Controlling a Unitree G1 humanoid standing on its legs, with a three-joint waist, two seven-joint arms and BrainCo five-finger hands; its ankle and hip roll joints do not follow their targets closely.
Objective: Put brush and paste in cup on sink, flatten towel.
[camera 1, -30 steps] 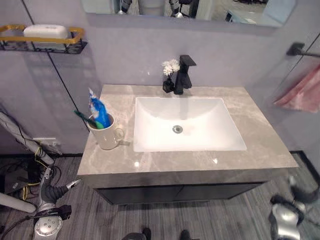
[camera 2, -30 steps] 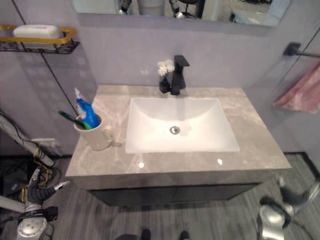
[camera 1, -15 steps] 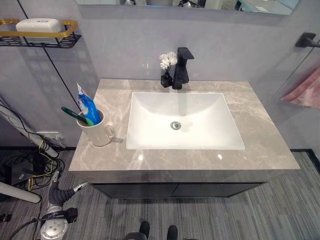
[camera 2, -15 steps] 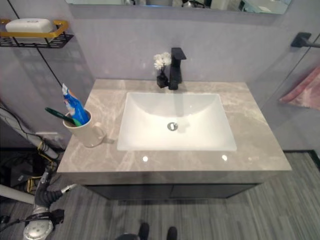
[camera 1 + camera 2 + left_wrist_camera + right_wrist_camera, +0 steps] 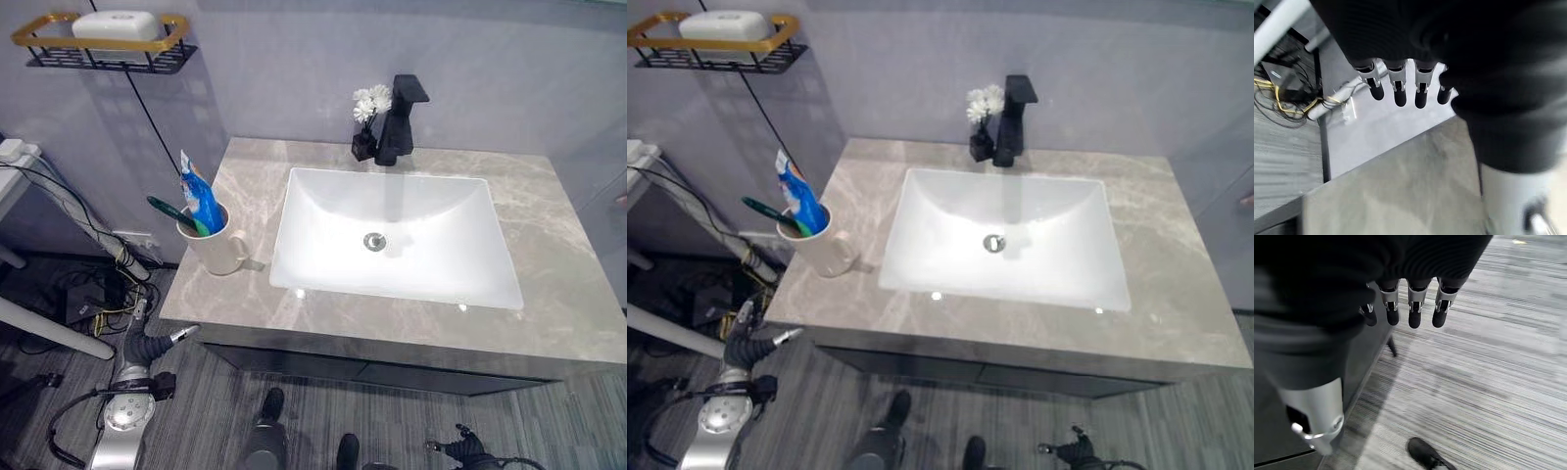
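- The grey marble counter holds a white sink basin at its middle, with a wide bare strip on the right and along the front edge.
- A cream cup stands near the counter's left edge, well apart from the black faucet at the back.
- The green brush and blue paste tube both stand inside the cup, leaning left.
- The left hand hangs low beside the counter's left front corner, fingers straight and loose, holding nothing.
- The right hand hangs over the striped floor, fingers straight, empty.
- Against the earlier frames the whole scene sits further right and the pink towel has slipped out past the right edge, so the camera has turned; cup and contents are unchanged.
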